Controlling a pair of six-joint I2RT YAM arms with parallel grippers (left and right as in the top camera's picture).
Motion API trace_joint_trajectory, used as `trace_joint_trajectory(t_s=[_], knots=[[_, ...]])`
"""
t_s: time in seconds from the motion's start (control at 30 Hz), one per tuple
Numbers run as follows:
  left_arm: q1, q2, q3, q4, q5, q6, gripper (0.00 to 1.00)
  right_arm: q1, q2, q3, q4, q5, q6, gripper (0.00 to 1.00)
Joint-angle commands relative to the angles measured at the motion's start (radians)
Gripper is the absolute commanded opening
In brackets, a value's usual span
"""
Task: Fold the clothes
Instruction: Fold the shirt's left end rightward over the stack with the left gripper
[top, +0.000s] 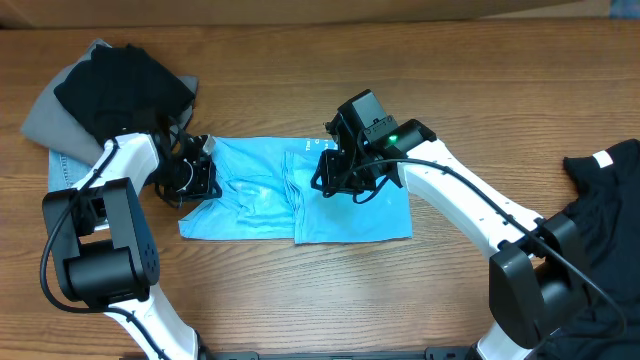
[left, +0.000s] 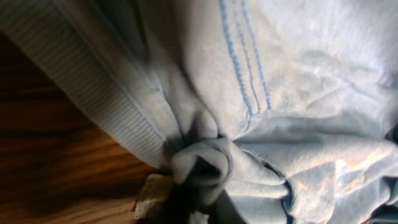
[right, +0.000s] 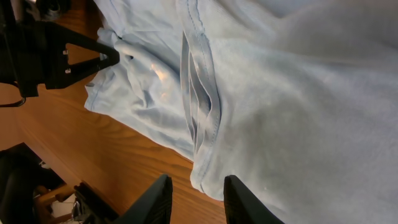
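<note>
At far left, a dark pile (top: 110, 85). Left gripper (top: 203, 158) pinches bunched fabric at the shirt's (top: 250, 205) left edge. Shirt lies mid-table, partly folded. Right gripper (right: 198, 199) over it, just right of middle, fingers spread, gripping nothing. Black garment (top: 610, 200) far right.

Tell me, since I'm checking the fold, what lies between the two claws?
Only the light blue T-shirt spans from left claw to right claw, shown in the overhead view.
</note>
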Motion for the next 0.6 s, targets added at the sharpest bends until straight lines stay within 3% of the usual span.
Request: trace_joint_trajectory(t_s=[0.0,0.17,0.57], knots=[[-0.006,0.051,-0.025,-0.019,-0.007,-0.009,0.04,-0.002,0.002,-0.011,0.005,-0.008,-0.007,0.31],[0.006,0.049,0.066,-0.134,-0.044,-0.04,0.04,-0.005,0.002,-0.011,0.005,-0.007,-0.008,0.27],[-0.011,-0.023,0.504,-0.526,-0.134,-0.071,0.04,-0.153,-0.065,-0.009,-0.018,-0.008,-0.008,0.25]])
